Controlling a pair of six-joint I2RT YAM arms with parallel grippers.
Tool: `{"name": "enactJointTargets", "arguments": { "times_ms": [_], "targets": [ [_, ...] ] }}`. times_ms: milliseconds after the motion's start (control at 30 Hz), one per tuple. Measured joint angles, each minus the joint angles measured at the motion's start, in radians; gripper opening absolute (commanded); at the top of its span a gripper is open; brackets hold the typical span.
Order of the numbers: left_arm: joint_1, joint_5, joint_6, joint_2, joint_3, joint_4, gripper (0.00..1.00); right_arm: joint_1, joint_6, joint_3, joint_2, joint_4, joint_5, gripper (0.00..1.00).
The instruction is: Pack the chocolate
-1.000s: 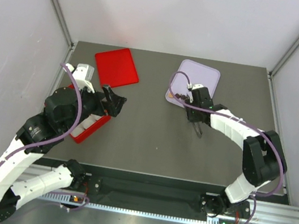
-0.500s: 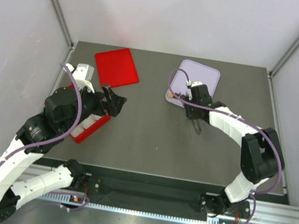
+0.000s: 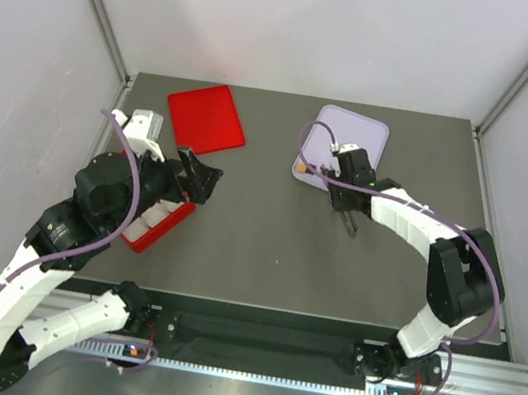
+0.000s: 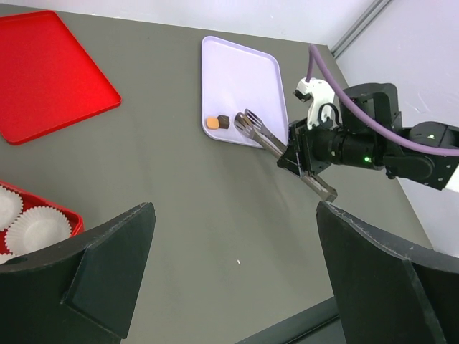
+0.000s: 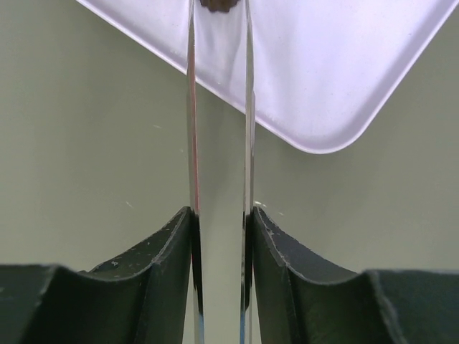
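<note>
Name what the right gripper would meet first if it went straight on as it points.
Most likely the dark chocolate piece on the lavender tray, lying at the tips of the tongs the right gripper holds; their height above it is unclear.

Chocolate (image 4: 224,120) sits on tray (image 4: 240,68), right of lid (image 4: 43,72).

Table: dark grey flat tabletop (image 3: 256,247), with everything below on it.
Lid: flat red square plastic lid (image 3: 206,119), far left, lying alone.
Tray: pale lavender rectangular tray (image 3: 361,133), far, right of centre, well apart from the lid.
Box: red open box (image 3: 166,227), near left, holding white fluted paper cups (image 4: 39,228).
Tongs: silver metal tongs (image 4: 262,132), tips over the tray's near edge, handle out over the table.
</note>
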Motion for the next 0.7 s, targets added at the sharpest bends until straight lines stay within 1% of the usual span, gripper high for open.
{"name": "enactJointTargets", "arguments": {
  "times_ms": [200, 500, 700],
  "targets": [
    [0.0, 0.002, -0.001, 0.007, 0.001, 0.0, 0.99, 0.0, 0.0, 0.0, -0.043, -0.02, 0.008, 0.34],
    [0.0, 0.004, -0.001, 0.02, 0.004, 0.0, 0.99, 0.0, 0.003, 0.002, -0.056, -0.031, 0.009, 0.33],
    [0.0, 0.006, 0.0, 0.042, 0.049, 0.0, 0.99, 0.013, 0.04, 0.028, -0.091, -0.046, -0.026, 0.32]
  ]
}}
